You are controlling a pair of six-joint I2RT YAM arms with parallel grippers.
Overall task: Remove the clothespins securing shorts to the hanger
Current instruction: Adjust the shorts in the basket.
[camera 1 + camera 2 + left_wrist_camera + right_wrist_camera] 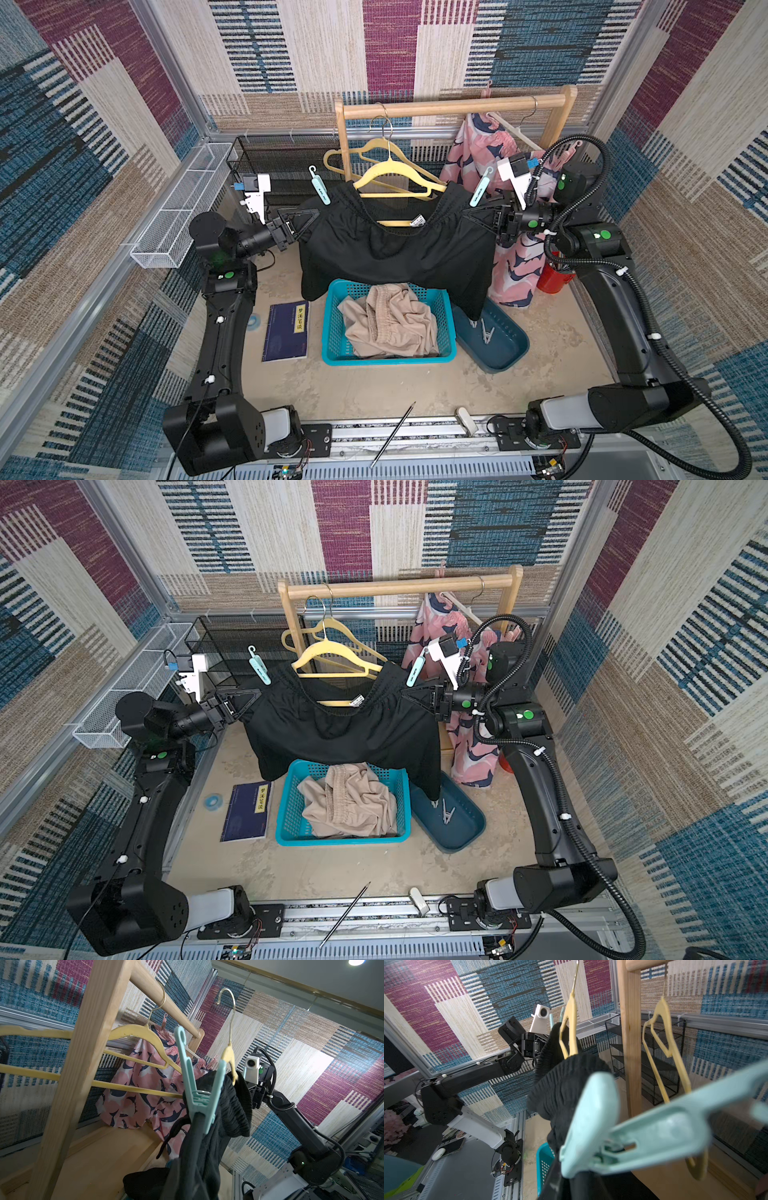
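The black shorts (395, 249) hang from a yellow hanger (392, 170), whose hook (228, 1001) is free of the rod. A mint clothespin (320, 190) (195, 1084) clips the shorts' left waist end. Another mint clothespin (481, 188) (633, 1132) clips the right end. My left gripper (313, 216) (255, 694) is shut on the black fabric just below the left pin. My right gripper (467, 215) (405, 694) sits at the waistband under the right pin, and its jaws pinch the fabric. Pink printed shorts (478, 153) hang on the rack. Beige shorts (388, 322) lie in the teal basket (332, 324).
A wooden rack (453, 106) holds an empty yellow hanger (353, 156). A dark blue tray (507, 357) holds white clothespins (487, 333). Round about are a black mesh shelf (282, 162), a white wire tray (183, 208), a blue book (286, 332), a pencil (392, 434) and a red container (555, 276).
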